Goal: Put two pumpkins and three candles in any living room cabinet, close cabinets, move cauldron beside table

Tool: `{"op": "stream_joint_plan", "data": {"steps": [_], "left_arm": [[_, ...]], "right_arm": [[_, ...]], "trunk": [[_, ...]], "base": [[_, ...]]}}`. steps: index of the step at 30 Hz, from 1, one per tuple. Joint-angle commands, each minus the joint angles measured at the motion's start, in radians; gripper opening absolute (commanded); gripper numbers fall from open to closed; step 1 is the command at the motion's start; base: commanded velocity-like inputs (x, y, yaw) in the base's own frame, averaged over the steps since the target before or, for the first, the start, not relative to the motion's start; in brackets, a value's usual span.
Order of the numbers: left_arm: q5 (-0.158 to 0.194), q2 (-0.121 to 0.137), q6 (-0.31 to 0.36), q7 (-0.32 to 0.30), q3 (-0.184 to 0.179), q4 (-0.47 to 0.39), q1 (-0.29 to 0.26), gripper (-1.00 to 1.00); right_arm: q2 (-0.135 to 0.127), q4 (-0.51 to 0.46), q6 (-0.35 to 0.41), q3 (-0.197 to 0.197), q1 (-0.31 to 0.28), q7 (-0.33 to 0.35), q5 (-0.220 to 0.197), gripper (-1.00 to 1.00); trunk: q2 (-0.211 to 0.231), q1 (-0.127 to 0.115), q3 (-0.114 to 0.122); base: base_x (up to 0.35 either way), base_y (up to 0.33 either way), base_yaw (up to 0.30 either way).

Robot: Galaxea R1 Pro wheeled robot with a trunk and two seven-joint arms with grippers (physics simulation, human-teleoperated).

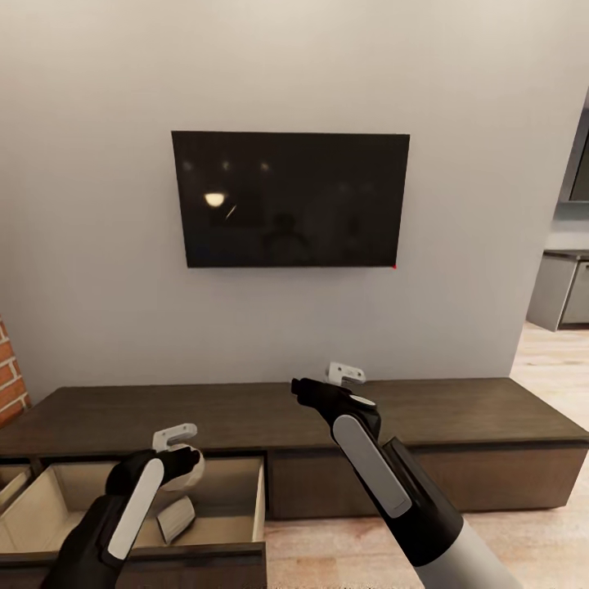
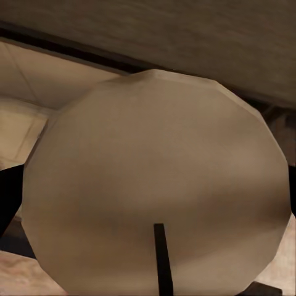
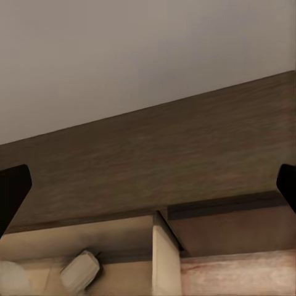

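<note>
My left gripper (image 1: 178,465) is shut on a grey-beige candle (image 1: 193,473) and holds it over the open pull-out drawer (image 1: 237,511) of the dark brown cabinet (image 1: 458,409). Up close, the held candle (image 2: 157,185) shows its round end and dark wick. Another candle (image 1: 176,517) lies on its side on the drawer's pale floor. It appears again as a candle (image 3: 80,271) beside a second pale round one (image 3: 9,277). My right gripper (image 1: 304,388) hangs open and empty above the cabinet top, its fingertips (image 3: 12,191) spread wide. The pumpkins, cauldron and table are out of view.
A black TV (image 1: 290,199) hangs on the grey wall above the cabinet. A second drawer (image 1: 12,483) stands open at the far left, by a brick fireplace (image 1: 8,376). Wooden floor (image 1: 548,368) leads right toward grey kitchen units (image 1: 564,290).
</note>
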Motion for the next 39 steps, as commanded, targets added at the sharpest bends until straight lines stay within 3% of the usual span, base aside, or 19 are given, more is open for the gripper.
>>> {"op": "stream_joint_plan", "data": {"steps": [1,12,20,29,35,39], "left_arm": [[0.003,-0.001,0.002,0.009,-0.001,-0.001,-0.001,-1.0],[-0.007,-0.007,0.001,0.009,-0.032,0.0,-0.001,-1.0],[-0.009,-0.032,0.0,0.009,-0.038,0.0,-0.001,-1.0],[-0.009,-0.033,0.001,0.008,-0.039,0.0,-0.001,-1.0],[-0.009,-0.033,0.001,0.01,-0.077,0.001,-0.001,-1.0],[-0.008,-0.033,0.001,0.01,-0.082,0.001,-0.001,-1.0]], "right_arm": [[0.0,-0.001,0.003,0.001,-0.001,-0.008,-0.006,1.0],[0.001,0.002,0.003,0.001,-0.001,-0.008,-0.006,1.0],[0.001,0.004,0.003,0.001,-0.001,-0.008,-0.006,1.0],[0.001,0.005,0.003,0.001,-0.001,-0.007,-0.006,1.0],[0.001,0.005,0.003,0.001,-0.001,-0.008,-0.006,1.0],[0.001,0.005,0.003,0.001,-0.001,-0.008,-0.006,1.0]], "trunk": [[-0.008,0.004,-0.004],[-0.085,0.046,-0.039],[-0.141,0.077,-0.064],[-0.141,0.077,-0.064],[-0.141,0.077,-0.064],[-0.141,0.077,-0.064]], "base": [[0.0,0.0,0.0],[0.0,0.0,0.0],[0.0,0.0,0.0],[0.001,0.0,0.0],[0.146,-0.017,0.0],[0.13,-0.007,0.0]]}}
